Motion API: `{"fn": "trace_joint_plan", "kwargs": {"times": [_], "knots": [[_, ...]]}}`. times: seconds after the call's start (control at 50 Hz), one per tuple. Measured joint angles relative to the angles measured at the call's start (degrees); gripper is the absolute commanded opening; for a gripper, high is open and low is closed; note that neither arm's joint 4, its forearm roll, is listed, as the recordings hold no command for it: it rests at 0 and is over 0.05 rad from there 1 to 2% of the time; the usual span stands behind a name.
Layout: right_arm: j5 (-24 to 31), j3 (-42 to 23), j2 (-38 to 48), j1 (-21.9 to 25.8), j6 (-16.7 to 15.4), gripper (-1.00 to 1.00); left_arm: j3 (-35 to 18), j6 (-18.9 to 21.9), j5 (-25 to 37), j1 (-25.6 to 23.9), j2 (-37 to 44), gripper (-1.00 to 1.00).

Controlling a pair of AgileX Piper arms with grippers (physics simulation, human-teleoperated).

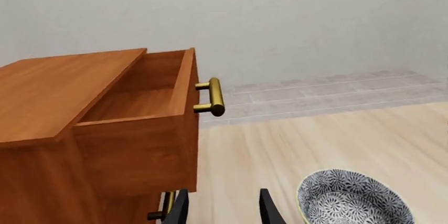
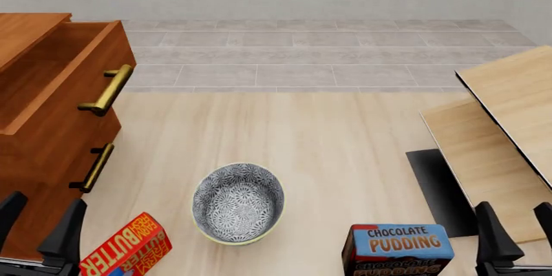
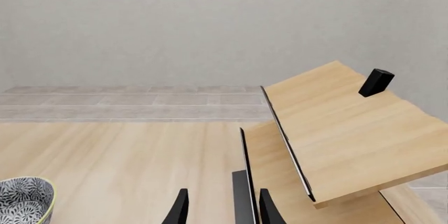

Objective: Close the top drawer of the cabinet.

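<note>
While both arms sit at the bottom edge, left gripper (image 2: 39, 224) and right gripper (image 2: 516, 227) have jaws apart, holding nothing. Butter box (image 2: 128, 249) and pudding box (image 2: 397, 249) lie nearest, bowl (image 2: 238, 202) just beyond. Top drawer (image 2: 64, 79) juts open from the cabinet (image 2: 26, 179), upper left. Pale boards (image 2: 505, 127) right.

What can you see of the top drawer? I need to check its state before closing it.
The top drawer is a reddish-brown wooden box pulled well out of the cabinet, open and empty as far as visible. A brass bar handle sits on its flat front. It stands level above a lower drawer. Neither end effector touches it.
</note>
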Motion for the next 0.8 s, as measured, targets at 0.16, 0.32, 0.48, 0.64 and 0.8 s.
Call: {"fn": "trace_joint_plan", "kwargs": {"times": [0.16,0.32,0.48,0.64,0.8], "knots": [[-0.5,0.0,0.3,-0.6,0.1,1.0,-2.6,4.7,-4.0,-2.3,5.6,1.0],[-1.2,0.1,1.0,-1.1,0.3,1.0,-5.5,8.7,-8.1,-5.2,11.6,1.0],[-2.0,0.1,1.8,-1.5,0.4,1.0,-7.1,11.1,-10.4,-7.4,15.2,1.0],[-2.2,0.1,2.0,-1.7,0.5,1.0,-7.5,14.4,-13.4,-9.2,19.6,1.0],[-2.4,0.1,2.2,-1.8,0.6,1.0,-7.5,19.0,-17.7,-9.8,26.2,1.0]]}}
